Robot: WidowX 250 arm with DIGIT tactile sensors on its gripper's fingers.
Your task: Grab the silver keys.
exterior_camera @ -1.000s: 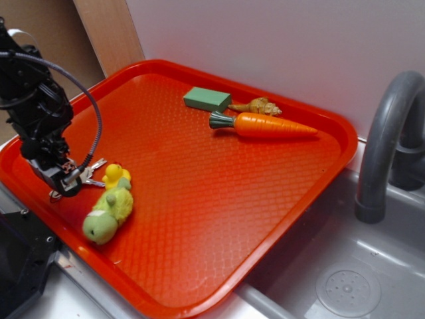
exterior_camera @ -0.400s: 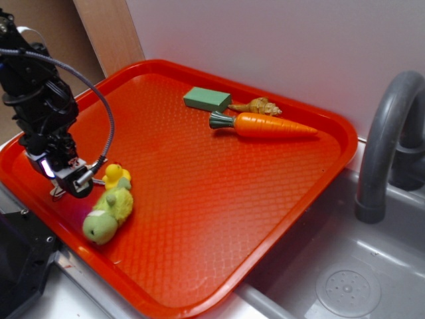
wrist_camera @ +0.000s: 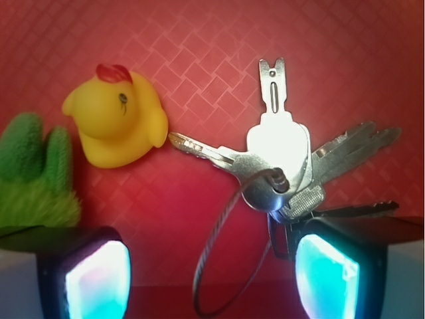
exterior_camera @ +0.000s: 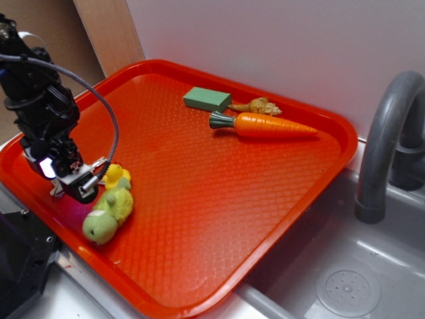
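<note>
Since a second ago the black arm has shifted a little toward the toys and now partly covers the silver keys that then showed beside the yellow duck. From the exterior camera the gripper (exterior_camera: pixel 78 188) sits low over the left front corner of the tray, right beside the duck (exterior_camera: pixel 117 175). Its jaws stand wide apart in the wrist view, one glowing pad (wrist_camera: pixel 98 282) at lower left and the other at lower right, and they hold nothing between them. The silver keys (wrist_camera: pixel 279 169) lie flat on the tray ahead of the right pad, fanned out, with a thin wire ring (wrist_camera: pixel 226 266) looping down into the gap between the pads. One key tip nearly touches the yellow duck (wrist_camera: pixel 119 123), and left of the duck is the fuzzy edge of the green plush toy (wrist_camera: pixel 33 173).

Outward, the plush toy (exterior_camera: pixel 107 212) lies just in front of the duck near the tray's front rim. The red tray (exterior_camera: pixel 199 199) has a woven, diamond-patterned surface. Near its far edge lie a green block (exterior_camera: pixel 207 99), a small brownish piece (exterior_camera: pixel 259 106) and a toy carrot (exterior_camera: pixel 265 124), well apart from the gripper. Behind is a white wall (exterior_camera: pixel 279 46) with a wooden panel (exterior_camera: pixel 109 30). To the right are a grey sink basin (exterior_camera: pixel 332 266) and a curved grey faucet (exterior_camera: pixel 385 133).
</note>
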